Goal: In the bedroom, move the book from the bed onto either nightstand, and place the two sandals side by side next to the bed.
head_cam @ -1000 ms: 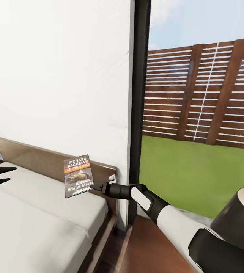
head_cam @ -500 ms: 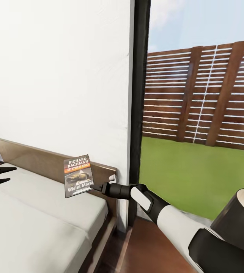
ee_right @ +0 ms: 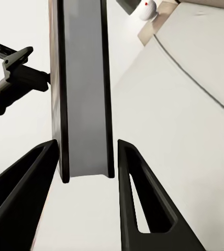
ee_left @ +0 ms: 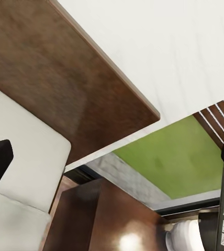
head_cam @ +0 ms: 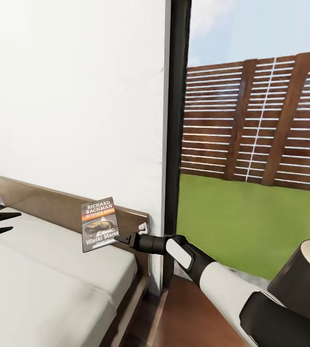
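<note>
Clearly the book is off the mattress: it hangs upright above the bed, near the headboard corner, its cover facing the head camera. The right gripper meets it at the lower right corner, and in the right wrist view the two fingers flank the book's edge closely on both sides, so the grasp appears clenched on it, though contact on the pads is hard to confirm. The left gripper hovers over the mattress well apart from the book, its fingers spread and holding nothing.

As a thick hardcover it should be stiff but fairly heavy; held by one corner it may pivot or sag, and the glossy cover could slip. A hold nearer the spine would likely be steadier.

Beside the bed, under the right arm, lies a glossy brown surface that may be the nightstand. No container appears.
</note>
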Controlling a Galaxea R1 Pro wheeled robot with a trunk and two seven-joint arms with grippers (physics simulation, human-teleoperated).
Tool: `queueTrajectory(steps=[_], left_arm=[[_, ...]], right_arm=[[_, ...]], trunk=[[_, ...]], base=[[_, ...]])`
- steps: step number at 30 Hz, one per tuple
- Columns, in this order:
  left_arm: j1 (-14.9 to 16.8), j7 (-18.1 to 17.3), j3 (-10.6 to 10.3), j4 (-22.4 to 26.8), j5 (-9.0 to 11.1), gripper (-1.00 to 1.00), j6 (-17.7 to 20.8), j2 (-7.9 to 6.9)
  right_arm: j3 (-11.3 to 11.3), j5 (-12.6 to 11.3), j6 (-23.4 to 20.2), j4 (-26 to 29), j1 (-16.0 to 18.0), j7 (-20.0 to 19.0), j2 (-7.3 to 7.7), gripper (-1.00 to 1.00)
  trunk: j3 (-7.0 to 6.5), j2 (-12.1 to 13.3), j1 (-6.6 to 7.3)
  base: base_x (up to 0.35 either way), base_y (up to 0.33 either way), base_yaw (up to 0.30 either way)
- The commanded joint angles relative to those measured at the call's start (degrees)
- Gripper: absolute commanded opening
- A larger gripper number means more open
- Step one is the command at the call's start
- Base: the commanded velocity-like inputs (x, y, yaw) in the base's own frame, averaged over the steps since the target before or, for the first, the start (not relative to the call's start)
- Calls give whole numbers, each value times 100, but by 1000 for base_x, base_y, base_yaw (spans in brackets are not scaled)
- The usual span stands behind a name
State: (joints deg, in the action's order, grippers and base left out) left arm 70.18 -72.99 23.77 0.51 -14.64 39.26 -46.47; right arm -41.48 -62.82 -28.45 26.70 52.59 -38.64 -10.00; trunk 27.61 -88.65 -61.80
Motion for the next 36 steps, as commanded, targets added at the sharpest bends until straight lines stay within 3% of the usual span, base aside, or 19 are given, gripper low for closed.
queueTrajectory(steps=[1,36], left_arm=[[4,-24,49,1,-57,100,56,-3],[4,-19,47,1,-60,100,50,15]], right_arm=[[-18,-55,-30,-7,8,-9,0,-100],[-27,-55,-21,-42,5,49,0,-100]], trunk=[[7,-4,0],[7,-4,0]], base=[[0,0,0],[-30,0,0]])
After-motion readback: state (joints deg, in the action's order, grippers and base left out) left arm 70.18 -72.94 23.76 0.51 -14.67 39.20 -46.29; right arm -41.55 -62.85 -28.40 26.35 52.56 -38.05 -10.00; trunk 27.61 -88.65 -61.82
